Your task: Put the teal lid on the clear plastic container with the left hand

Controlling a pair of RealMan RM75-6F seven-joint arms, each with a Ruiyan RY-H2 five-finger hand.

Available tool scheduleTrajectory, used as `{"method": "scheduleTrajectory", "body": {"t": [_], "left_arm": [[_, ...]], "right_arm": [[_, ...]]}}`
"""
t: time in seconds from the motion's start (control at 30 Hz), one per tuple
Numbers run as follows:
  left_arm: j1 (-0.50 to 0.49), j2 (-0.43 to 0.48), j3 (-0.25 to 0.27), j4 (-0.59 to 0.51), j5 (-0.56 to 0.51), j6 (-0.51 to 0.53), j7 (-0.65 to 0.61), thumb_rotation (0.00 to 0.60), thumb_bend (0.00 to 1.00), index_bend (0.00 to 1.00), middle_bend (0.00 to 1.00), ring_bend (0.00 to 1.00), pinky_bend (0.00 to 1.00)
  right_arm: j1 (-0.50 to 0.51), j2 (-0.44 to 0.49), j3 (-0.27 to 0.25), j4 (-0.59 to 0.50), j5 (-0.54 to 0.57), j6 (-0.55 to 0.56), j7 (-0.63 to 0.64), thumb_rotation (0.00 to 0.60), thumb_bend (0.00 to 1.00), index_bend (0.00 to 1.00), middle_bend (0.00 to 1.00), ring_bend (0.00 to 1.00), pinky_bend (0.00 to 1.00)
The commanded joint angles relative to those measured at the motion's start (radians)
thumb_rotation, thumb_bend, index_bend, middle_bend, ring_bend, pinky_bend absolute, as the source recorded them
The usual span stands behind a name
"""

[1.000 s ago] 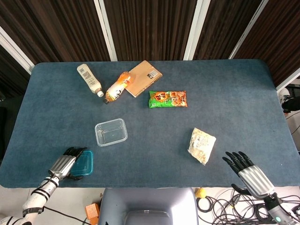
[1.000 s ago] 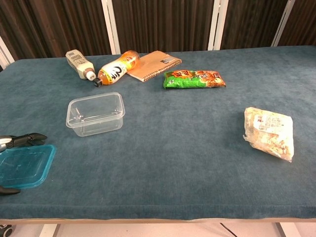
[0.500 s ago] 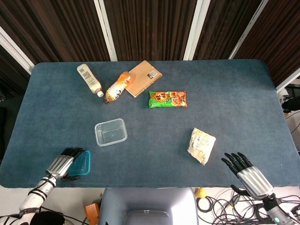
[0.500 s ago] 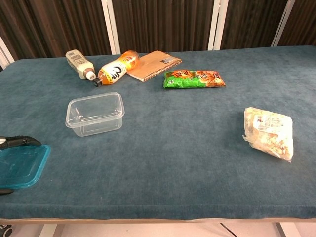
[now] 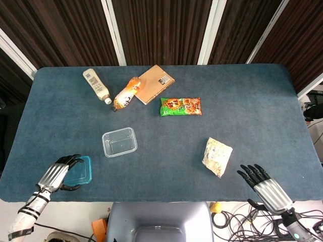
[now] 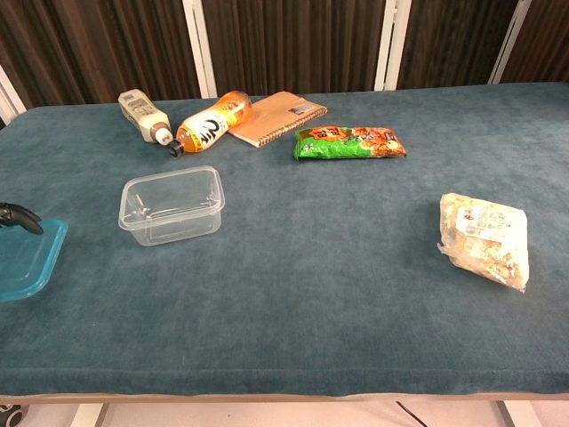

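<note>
The teal lid (image 5: 81,170) is at the table's front left corner, with my left hand (image 5: 56,174) gripping its left edge, fingers over the top and thumb below. In the chest view the lid (image 6: 27,260) sits at the left border, with one dark fingertip (image 6: 18,214) showing above it. The clear plastic container (image 5: 119,142) stands open and empty on the cloth, up and to the right of the lid and apart from it; the chest view shows this container (image 6: 171,205) too. My right hand (image 5: 265,184) hovers over the front right edge, fingers spread, holding nothing.
At the back left lie a white bottle (image 5: 96,84), an orange bottle (image 5: 126,94) and a brown notebook (image 5: 155,83). A green snack pack (image 5: 181,106) lies mid-table, and a white food bag (image 5: 217,156) at the front right. The blue table (image 5: 242,111) ends close in front of the lid.
My left hand has lifted the teal lid; in the chest view it now sits higher and half out of frame. The right hand barely shifted.
</note>
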Motion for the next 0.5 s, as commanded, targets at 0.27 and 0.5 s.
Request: {"method": "scheduleTrajectory", "body": {"t": [0.27,0.5], "left_arm": [[-0.064,0.054,-0.131,-0.187,-0.079,-0.010,-0.094,0.600,0.28,0.30,1.00,0.75,0.25],[-0.173,-0.095,-0.259,-0.264,-0.383,-0.046,0.212,0.600,0.28,0.30,1.00,0.75,0.26]], "right_arm": [[0.004,-0.012,0.001,0.008,0.004,-0.013,0.000,0.600,0.20,0.00,0.00,0.00,0.00],[0.012,-0.009,0.004,0.012,0.008,-0.021,0.017,0.600,0.20,0.00,0.00,0.00,0.00]]}}
